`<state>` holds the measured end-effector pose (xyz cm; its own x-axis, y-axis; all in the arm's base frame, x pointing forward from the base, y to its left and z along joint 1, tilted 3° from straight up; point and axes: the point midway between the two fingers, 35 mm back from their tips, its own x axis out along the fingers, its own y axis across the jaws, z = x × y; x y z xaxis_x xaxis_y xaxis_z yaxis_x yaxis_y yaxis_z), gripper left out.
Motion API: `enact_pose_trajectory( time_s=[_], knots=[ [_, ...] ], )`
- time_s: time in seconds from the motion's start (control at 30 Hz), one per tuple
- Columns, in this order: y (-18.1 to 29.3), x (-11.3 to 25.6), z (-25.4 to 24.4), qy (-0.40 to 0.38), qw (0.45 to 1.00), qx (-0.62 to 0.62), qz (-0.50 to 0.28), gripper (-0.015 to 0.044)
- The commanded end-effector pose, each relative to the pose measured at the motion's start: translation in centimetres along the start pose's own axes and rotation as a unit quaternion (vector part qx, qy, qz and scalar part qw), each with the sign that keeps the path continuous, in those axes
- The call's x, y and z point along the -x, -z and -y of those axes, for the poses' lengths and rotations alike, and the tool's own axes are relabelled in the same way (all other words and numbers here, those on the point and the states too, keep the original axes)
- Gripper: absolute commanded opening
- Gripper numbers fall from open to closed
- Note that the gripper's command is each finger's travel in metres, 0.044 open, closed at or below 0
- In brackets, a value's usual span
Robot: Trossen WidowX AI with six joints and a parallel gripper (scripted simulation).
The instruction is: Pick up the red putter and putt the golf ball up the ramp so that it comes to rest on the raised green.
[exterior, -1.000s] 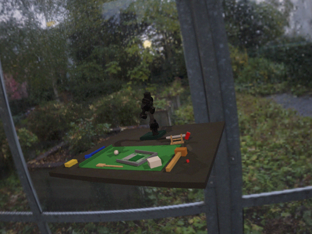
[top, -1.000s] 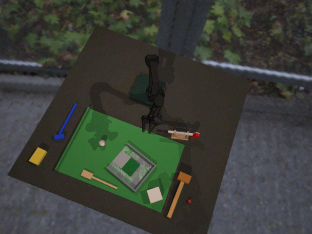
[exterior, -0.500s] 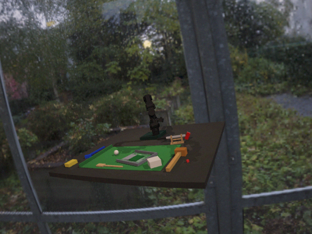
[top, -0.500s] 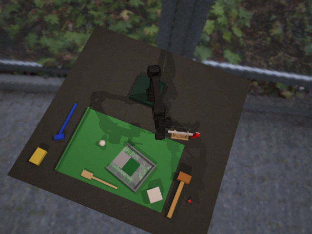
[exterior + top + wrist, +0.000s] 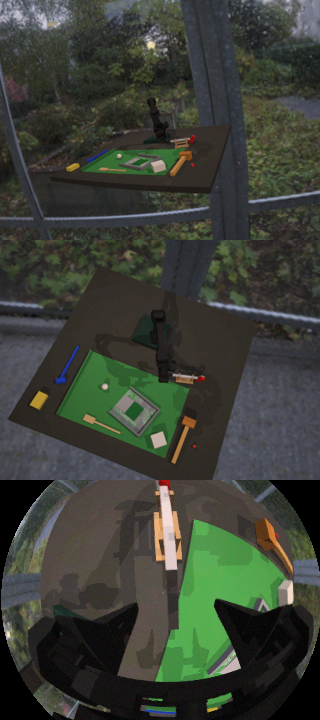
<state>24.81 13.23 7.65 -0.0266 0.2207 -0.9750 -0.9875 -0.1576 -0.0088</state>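
The red putter lies across a small wooden rack, its red head at the end away from the arm and its dark grip sticking out toward the arm. My gripper is open and empty, above the grip end; in the wrist view the dark grip shows between the spread fingertips, with no contact seen. The fingers are hidden or unclear in the top and exterior views. The white golf ball rests on the mat. The grey ramp leads to the raised dark green square inside low grey walls.
The green mat has a raised left edge. On it are a light wooden mallet and a white block. Left of it lie a blue mallet and a yellow block. Right of it lie an orange hammer and a tiny red cube.
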Motion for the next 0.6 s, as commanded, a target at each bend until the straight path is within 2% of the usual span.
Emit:
enact_pose_trajectory(
  time_s=[0.0,0.23,0.57],
  knots=[
    [0.3,-1.0,-0.3,-0.008,1.0,-0.004,0.0,0.044],
    [0.9,-3.1,-0.3,-0.008,1.0,-0.004,0.0,0.044],
    [1.0,-3.8,-0.3,-0.008,1.0,-0.004,0.0,0.044]
  ],
)
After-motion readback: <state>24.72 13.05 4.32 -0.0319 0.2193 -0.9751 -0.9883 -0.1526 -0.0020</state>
